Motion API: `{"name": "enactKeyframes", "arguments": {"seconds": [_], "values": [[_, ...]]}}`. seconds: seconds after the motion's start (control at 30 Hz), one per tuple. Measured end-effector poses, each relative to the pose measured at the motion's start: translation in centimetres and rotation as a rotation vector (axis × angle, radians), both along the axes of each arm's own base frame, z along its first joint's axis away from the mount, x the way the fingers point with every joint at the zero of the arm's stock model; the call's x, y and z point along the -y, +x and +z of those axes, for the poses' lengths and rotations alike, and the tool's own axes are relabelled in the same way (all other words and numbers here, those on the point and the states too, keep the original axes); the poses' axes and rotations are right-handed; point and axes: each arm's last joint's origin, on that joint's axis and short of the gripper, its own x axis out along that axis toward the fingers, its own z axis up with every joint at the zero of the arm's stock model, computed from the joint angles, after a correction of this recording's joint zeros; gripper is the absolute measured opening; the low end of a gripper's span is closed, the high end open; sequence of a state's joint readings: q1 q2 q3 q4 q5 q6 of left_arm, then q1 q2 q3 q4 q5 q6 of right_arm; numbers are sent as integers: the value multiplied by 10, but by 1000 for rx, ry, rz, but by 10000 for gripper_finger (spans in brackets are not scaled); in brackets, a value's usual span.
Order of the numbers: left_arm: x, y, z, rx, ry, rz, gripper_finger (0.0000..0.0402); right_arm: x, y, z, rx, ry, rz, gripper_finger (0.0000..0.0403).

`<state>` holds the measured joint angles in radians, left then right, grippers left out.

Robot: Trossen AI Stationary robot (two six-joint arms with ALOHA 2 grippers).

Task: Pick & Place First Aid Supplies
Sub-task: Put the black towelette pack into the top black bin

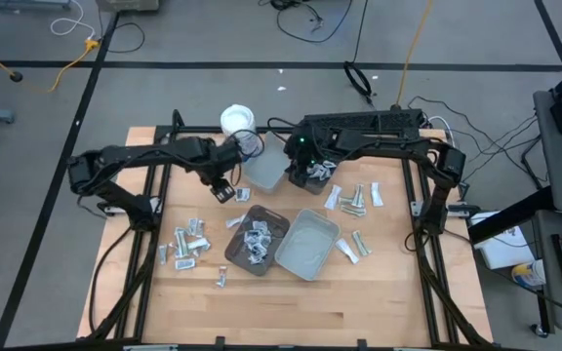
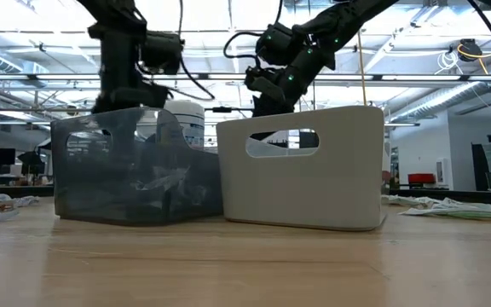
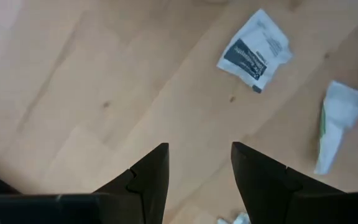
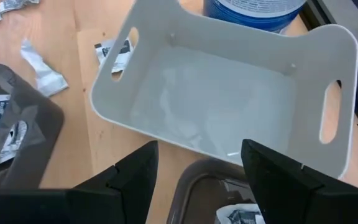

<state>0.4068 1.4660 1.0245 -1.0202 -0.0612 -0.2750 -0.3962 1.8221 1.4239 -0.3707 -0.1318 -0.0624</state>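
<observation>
Left gripper hovers over bare pale wood-plank table, jaws apart, nothing between. Flat crinkled foil packets scattered toward table's left edge (more in dark translucent tray). Right gripper above smooth white rectangular tray, jaws apart, nothing held. Further packets strewn toward right edge.

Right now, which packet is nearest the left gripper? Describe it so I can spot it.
Start at the white tub at the table's back edge. Just in front of it hangs the left gripper, open and empty. The packet lies flat on bare wood beside it: white with a dark printed band, unlike the plain crumpled one nearby.
</observation>
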Motion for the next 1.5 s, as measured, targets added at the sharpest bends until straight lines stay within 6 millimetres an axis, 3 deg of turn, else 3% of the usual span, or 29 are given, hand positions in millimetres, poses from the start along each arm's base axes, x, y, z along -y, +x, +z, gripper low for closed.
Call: {"name": "enactKeyframes", "arguments": {"seconds": [0.33,0.67,0.93,1.5], "values": [[-4,29,-28,73,-31,176,177,-3,-9,19,35,31,-49,223],[6,52,-62,35,-37,273,177,-7,-21,51,108,-120,62,223],[10,61,-78,17,-13,278,175,-9,-25,62,138,-159,82,221],[12,59,-75,24,-49,272,10,-8,-23,63,154,-203,109,215]]}}
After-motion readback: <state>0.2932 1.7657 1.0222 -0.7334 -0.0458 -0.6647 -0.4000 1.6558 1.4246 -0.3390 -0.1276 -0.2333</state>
